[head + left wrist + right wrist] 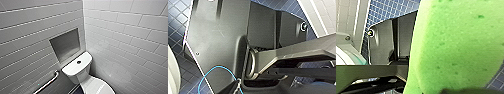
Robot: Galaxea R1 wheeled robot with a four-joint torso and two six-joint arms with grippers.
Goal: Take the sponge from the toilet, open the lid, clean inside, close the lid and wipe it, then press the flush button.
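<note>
right wrist view: holds the sponge [456, 45] pinched in the closed right gripper [466, 91], lifted clear of the blue floor tiles [388, 10], seemingly ready for the toilet [77, 67], lid [98, 86] apparently down.

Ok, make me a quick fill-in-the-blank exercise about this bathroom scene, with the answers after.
1. The sponge is bright ___.
2. On the toilet, the round flush button sits on top of the ___.
3. The floor is covered in ___ tiles.
4. A metal grab bar is fixed to the tiled ___.
Missing words: green, tank, blue, wall.
</note>
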